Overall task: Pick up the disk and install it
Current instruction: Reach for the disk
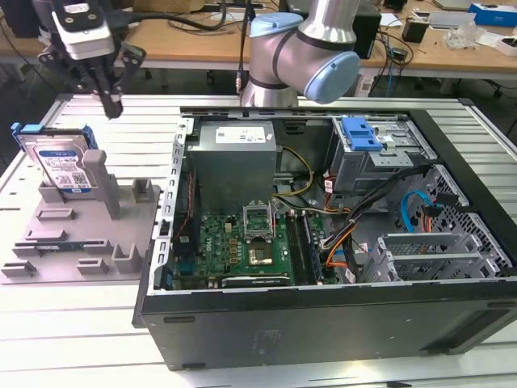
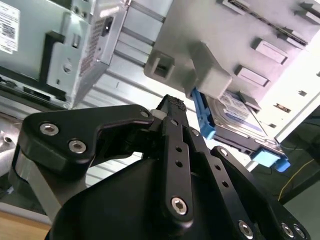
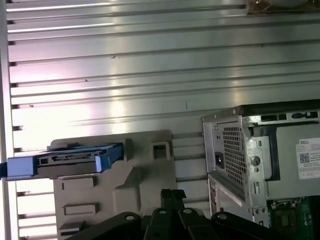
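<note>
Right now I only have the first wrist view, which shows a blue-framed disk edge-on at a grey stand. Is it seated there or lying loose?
Observer: In the exterior view the disk stands tilted on edge in the grey stand, with its label face towards the camera.
Operator: Is the pincer touching it?
Observer: No. The pincer hangs over the slatted table, apart from the disk and holding nothing.
Operator: And the case?
Observer: The computer case lies with its side open. Its drive cage, which has a blue latch, is towards the exterior view's right.
</note>
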`<state>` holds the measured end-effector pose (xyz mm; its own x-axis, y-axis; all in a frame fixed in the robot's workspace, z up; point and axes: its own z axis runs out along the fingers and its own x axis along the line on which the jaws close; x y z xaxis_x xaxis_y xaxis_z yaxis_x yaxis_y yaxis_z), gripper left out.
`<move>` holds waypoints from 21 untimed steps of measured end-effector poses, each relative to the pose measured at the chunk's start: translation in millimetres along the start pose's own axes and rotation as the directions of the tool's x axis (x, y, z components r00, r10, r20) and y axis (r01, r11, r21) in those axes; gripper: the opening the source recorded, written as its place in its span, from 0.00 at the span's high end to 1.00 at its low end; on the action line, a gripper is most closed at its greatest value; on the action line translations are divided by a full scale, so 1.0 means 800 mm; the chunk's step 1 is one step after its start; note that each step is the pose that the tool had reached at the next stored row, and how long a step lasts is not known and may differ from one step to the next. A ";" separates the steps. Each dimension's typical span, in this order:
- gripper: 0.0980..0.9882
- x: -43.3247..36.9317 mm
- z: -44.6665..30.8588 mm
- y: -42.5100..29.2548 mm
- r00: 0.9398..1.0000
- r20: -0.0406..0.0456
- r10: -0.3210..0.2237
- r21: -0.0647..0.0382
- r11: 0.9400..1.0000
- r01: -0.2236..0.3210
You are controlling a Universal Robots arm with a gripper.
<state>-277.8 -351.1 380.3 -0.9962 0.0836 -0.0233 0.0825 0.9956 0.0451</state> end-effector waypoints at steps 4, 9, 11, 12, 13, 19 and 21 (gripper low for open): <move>0.99 0.023 0.0009 0.0032 1.000 0.000 0.000 0.000 1.000 0.000; 0.99 0.051 0.0021 0.0084 1.000 0.000 0.000 0.000 1.000 0.000; 0.99 0.060 0.0026 0.0105 1.000 0.000 0.000 0.000 1.000 0.000; 0.99 0.065 0.0028 0.0114 1.000 0.000 0.000 0.000 1.000 0.000; 0.99 0.070 0.0030 0.0127 1.000 0.000 0.000 0.000 1.000 0.000; 0.99 0.090 0.0038 0.0206 1.000 0.000 0.001 0.000 1.000 -0.001; 0.99 0.096 0.0042 0.0249 1.000 0.000 0.002 0.000 1.000 -0.002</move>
<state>-353.0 -324.7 376.0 -0.9961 0.0855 -0.0233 0.0844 0.9954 0.0451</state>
